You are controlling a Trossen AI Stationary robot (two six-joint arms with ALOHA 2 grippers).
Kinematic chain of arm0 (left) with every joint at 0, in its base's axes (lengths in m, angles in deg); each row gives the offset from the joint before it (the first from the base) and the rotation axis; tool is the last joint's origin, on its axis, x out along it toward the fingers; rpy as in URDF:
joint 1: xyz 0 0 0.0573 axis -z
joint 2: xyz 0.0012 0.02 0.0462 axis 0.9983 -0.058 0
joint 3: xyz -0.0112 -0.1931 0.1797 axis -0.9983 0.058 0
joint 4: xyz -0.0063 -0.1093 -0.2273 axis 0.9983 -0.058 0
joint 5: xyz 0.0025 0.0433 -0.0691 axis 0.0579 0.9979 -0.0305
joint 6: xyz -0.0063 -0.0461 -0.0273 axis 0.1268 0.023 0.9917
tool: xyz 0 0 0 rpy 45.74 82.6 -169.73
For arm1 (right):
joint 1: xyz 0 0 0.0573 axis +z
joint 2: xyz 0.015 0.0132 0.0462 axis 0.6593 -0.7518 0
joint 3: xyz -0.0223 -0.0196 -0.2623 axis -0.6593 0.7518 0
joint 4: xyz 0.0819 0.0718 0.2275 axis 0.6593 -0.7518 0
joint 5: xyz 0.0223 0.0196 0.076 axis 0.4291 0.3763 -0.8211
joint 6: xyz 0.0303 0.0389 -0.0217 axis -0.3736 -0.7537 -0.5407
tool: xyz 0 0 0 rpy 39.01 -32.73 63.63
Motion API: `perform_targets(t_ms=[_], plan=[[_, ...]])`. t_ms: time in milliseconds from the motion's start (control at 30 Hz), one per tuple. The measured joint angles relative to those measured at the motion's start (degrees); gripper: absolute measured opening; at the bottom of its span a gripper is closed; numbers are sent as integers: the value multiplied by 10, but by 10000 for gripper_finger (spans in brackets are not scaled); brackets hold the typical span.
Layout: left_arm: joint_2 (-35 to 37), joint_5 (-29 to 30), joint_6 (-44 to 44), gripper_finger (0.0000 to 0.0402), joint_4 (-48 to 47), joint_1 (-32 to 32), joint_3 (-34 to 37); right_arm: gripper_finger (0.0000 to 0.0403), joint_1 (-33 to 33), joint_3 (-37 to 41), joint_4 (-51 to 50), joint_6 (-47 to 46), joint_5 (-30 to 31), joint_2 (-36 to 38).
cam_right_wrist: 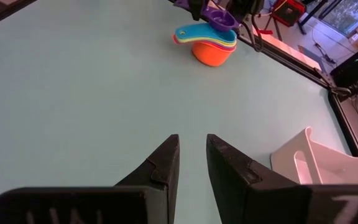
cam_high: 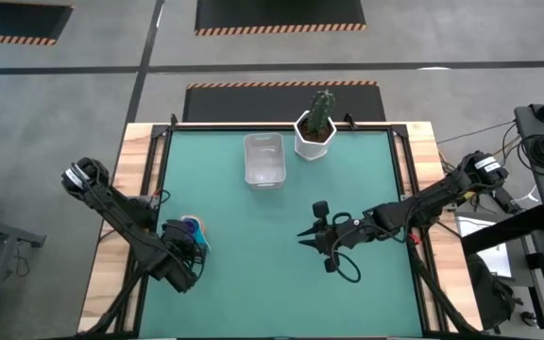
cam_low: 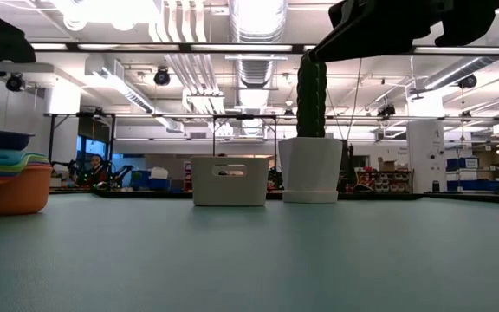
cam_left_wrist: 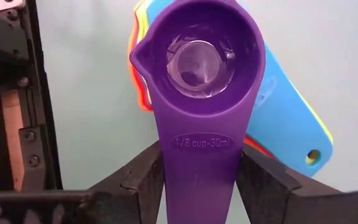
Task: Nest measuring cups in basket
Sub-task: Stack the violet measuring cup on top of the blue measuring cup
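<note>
My left gripper (cam_left_wrist: 201, 158) (cam_high: 183, 251), near the table's left edge, is part open around a purple measuring cup (cam_left_wrist: 201, 56) marked 1/8 cup. The cup rests on a nested stack of cups (cam_low: 7, 186) (cam_right_wrist: 211, 46) with the orange one at the bottom, teal and other colours above, and a blue handle (cam_left_wrist: 291, 118) sticking out. The stack stands on the mat. The clear basket (cam_high: 263, 161) (cam_low: 230, 180) stands near the far edge. My right gripper (cam_right_wrist: 192, 149) (cam_high: 312, 236) hangs right of centre, fingers narrowly apart, holding nothing. My left gripper has the purple cup's flat handle (cam_left_wrist: 201, 177) between its two open fingers, one at each long edge, fingers lying along the handle. The bowl (cam_left_wrist: 201, 56) sticks out level beyond the fingertips, mouth up, above the stack.
A white hexagonal pot with a cactus (cam_high: 314, 132) (cam_low: 310, 169) stands right of the basket at the far edge. Black rails frame the green mat (cam_high: 281, 283). The mat between the stack and the basket is bare.
</note>
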Motion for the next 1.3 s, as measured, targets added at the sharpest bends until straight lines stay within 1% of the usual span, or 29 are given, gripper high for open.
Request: perform_targets(t_ms=[333, 500, 733, 933, 1033, 1100, 1200, 1300], plan=[[0, 4, 4, 190, 30, -1, 16, 68, 0, 1, -2, -2, 0, 0], [0, 33, 1, 207, 30, -1, 15, 68, 0, 2, -2, -2, 0, 0], [0, 34, -17, 215, 27, 0, 12, 68, 0, 2, -2, -5, 0, 0], [1, 34, -108, 215, 25, 8, -18, 68, 0, 4, -2, -11, 0, 0], [1, 33, -197, 215, 26, 21, -39, 68, 0, 4, -2, -14, 0, 0], [0, 33, -278, 210, 28, 39, -51, 68, 0, 4, -2, -14, 0, 0], [-5, 33, -347, 186, 28, 74, -56, 68, 0, 4, -2, -15, 0, 0], [-10, 32, -351, 143, 16, 102, -53, 68, 0, 4, -2, -19, 0, 0]])
